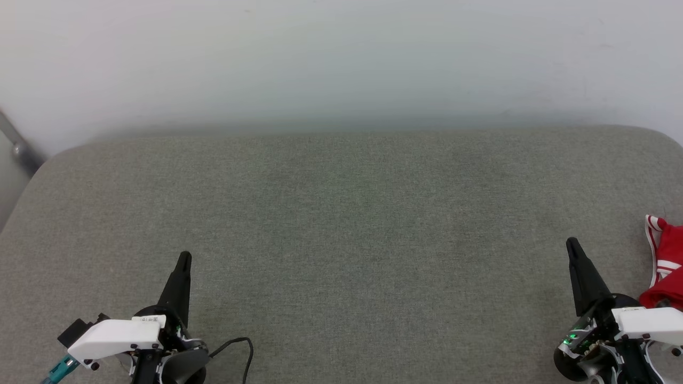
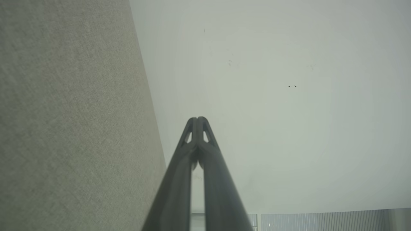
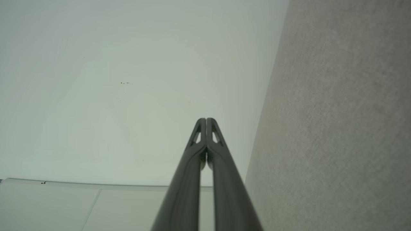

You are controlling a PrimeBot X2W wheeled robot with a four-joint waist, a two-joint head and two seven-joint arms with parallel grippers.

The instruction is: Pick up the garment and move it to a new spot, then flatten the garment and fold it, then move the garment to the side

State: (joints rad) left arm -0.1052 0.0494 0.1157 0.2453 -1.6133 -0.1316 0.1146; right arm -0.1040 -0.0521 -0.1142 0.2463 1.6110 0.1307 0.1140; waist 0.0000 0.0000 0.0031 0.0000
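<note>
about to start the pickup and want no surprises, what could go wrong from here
1. The garment lies bunched at the head view's right edge, partly cut off, so a grasp could catch only a stray fold.
2. The right gripper beside it is shut; reaching without opening would likely just shove the fabric.

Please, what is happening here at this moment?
Nothing is being handled right now. The left gripper and the right gripper are both shut and empty over the gray padded surface. The red garment lies bunched at the surface's right side, beside the right gripper, not gripped.
</note>
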